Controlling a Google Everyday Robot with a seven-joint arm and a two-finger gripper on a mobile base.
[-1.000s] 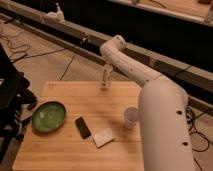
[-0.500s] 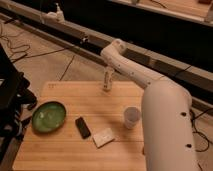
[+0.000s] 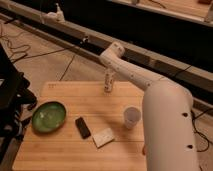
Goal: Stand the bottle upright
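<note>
No bottle stands near the table's point(image 3: 60, 150) far edge, only the gripper hangs there (cup point(image 3: 131, 117) well to its near right). Gripper point(image 3: 108, 75) is empty; jaws' state I cannot tell. Find the bottle, grasp it and stand it upright.

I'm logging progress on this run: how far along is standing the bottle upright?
Not nearly done: no bottle is seen standing on the wooden table. In hand: nothing; the gripper is above the table, its jaws' state unclear. Left: find the bottle, grasp it and stand it upright. The cup stands apart, nearer the camera.
</note>
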